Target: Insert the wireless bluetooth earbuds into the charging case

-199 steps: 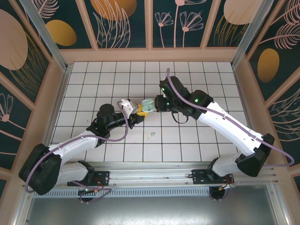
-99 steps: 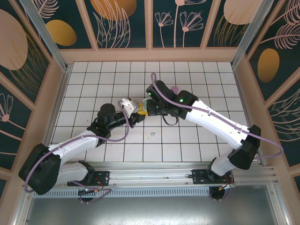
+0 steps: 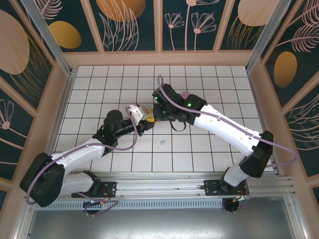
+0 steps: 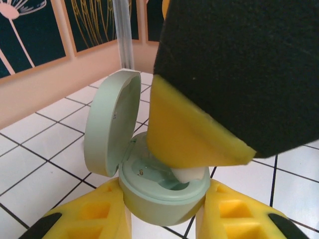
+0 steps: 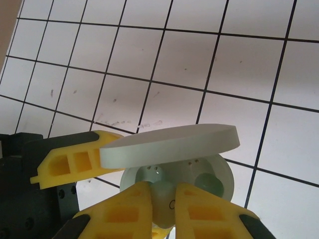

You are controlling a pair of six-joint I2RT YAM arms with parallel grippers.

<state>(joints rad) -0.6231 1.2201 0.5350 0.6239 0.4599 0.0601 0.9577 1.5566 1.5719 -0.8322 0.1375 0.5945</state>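
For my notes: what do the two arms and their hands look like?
The left arm and right arm have white shells, black joints and a trailing lilac cable; green lights dot the right. The left hand and right hand have yellow, hollow-ribbed fingers.

Left end effector (image 4: 162,211), right end effector (image 5: 163,195), clamped

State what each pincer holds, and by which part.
Left pincer grips the case by its base. Right pincer pinches an earbud; part unclear.
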